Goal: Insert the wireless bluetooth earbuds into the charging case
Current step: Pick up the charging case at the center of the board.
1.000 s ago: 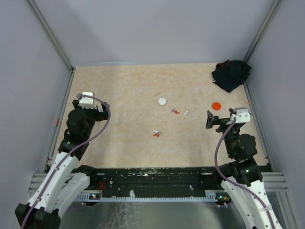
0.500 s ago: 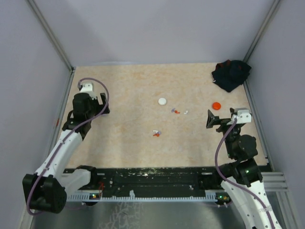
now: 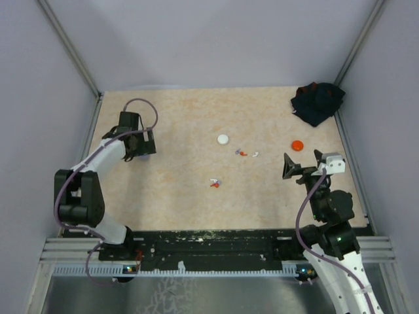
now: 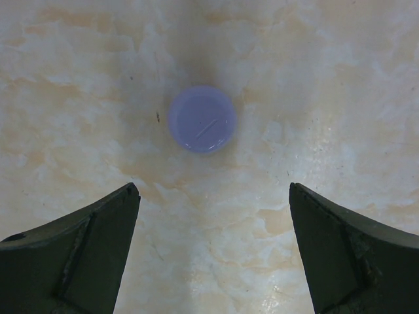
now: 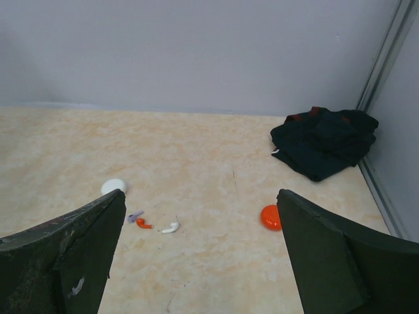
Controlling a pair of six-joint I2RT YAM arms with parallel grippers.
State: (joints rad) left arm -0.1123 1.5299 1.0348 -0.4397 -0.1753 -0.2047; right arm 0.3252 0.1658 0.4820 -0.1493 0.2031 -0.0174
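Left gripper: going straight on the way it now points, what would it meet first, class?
Probably the lavender round case, lying flat on the table just ahead of the open left gripper. Depth is unclear, so it might touch bare table first.

Six tiny earbuds lie loose on the mottled beige tabletop (image 3: 183, 118) in two clusters. Near the middle are a purple earbud (image 3: 237, 151), a red earbud (image 3: 243, 154) just beside it and a white earbud (image 3: 256, 154) slightly to the right. A second trio (image 3: 215, 183), white, purple and red, huddles toward the near edge. Three round cases lie flat: a white case (image 3: 223, 139) near the first cluster, an orange case (image 3: 298, 145) well to its right, and a lavender case (image 4: 201, 120) with a short groove across its top.
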